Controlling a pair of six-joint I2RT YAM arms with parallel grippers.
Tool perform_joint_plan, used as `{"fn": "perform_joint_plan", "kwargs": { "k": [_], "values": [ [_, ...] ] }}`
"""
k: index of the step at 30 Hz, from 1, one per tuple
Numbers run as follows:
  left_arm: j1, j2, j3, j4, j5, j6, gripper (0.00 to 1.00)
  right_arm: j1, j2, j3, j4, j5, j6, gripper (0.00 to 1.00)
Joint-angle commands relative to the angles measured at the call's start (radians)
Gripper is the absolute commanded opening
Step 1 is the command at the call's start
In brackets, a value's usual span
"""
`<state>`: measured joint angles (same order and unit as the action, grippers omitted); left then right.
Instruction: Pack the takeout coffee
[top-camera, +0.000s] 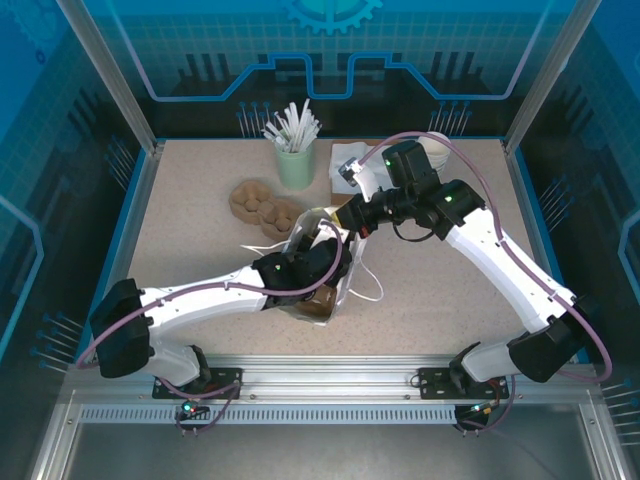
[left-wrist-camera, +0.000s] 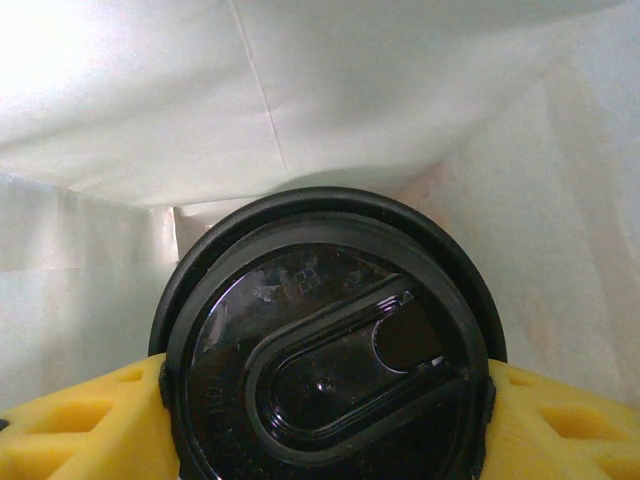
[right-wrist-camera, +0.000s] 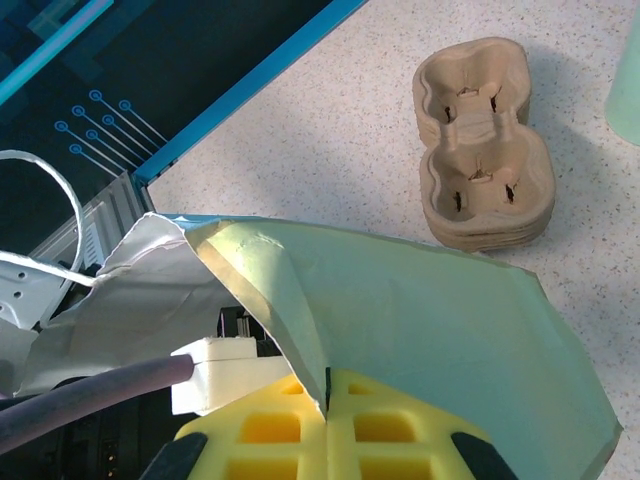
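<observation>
Left wrist view first: where is the drink?

Down inside the white paper bag (left-wrist-camera: 300, 90). The takeout coffee (left-wrist-camera: 325, 350), a small cup capped by a round black plastic lid, has bag walls on every side of it.

And the jaws?

The left gripper (left-wrist-camera: 325, 425) is clamped on the cup, with a yellow foam pad (left-wrist-camera: 80, 430) pressed against each side just under the lid's rim. The right gripper (right-wrist-camera: 328, 425) has its pads together on the bag's folded top edge, holding the mouth open. The overhead view puts it at the bag's far edge.

How will that cup handle?

Light, I'd judge, but soft: a paper wall dents if squeezed hard, and a press-on lid can pop. Whether it is full I cannot tell, so treat it as liquid and keep it level.

Best hold?

High on the wall, right beneath the lid, where the rolled rim stiffens it — never by the lid itself
</observation>
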<state>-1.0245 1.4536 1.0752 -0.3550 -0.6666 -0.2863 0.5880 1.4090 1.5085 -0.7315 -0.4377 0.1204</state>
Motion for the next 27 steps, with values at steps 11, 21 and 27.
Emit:
{"fn": "perform_joint_plan", "kwargs": {
  "k": [11,21,27],
  "values": [
    [0.069,0.117,0.139,-0.190,0.102,-0.090,0.66,-0.061,0.071,-0.018,0.084,-0.166,0.055,0.00],
    [0.105,0.198,0.227,-0.242,0.160,-0.097,0.66,-0.099,0.099,-0.046,0.108,-0.193,0.105,0.00],
    [0.130,0.244,0.273,-0.288,0.206,-0.121,0.67,-0.103,0.125,-0.051,0.122,-0.234,0.130,0.02]
  ]
}}
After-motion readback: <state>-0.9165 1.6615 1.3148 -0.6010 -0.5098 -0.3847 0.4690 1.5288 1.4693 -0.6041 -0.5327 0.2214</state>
